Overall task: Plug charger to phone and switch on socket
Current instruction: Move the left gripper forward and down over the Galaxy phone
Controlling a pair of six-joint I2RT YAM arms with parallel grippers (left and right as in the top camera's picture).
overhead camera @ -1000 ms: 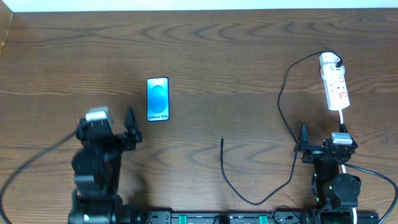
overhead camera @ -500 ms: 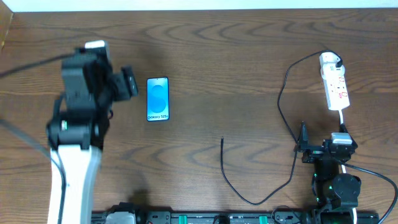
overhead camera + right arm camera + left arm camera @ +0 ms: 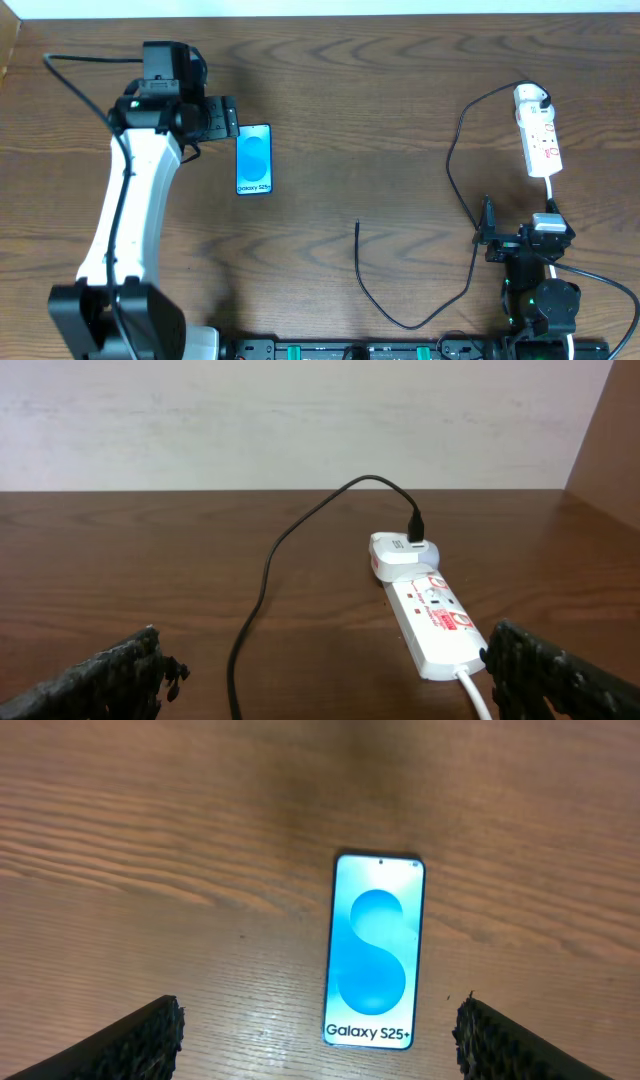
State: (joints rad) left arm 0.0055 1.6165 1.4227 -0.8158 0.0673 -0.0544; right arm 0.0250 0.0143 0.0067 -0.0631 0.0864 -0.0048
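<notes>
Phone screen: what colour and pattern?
Phone: pale blue, brighter blue S, Galaxy S25+ text; best in left wrist view.

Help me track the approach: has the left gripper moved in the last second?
Yes. In the overhead view the left gripper travelled away from the robot's base, from below-left of the phone to beside its top-left corner; the phone stayed put.

You have a dark brown wooden table filling nearly the whole overhead view, its grain running from 9 to 3 o'clock. Along the 12 o'clock edge a thin white strip shows where the tabletop ends. Near 10 o'clock a lighter wooden board stands at the corner. In the right wrist view a pale, mottled wall rises behind the table's far edge, and at 2 o'clock a brown wooden side panel meets it.
</notes>
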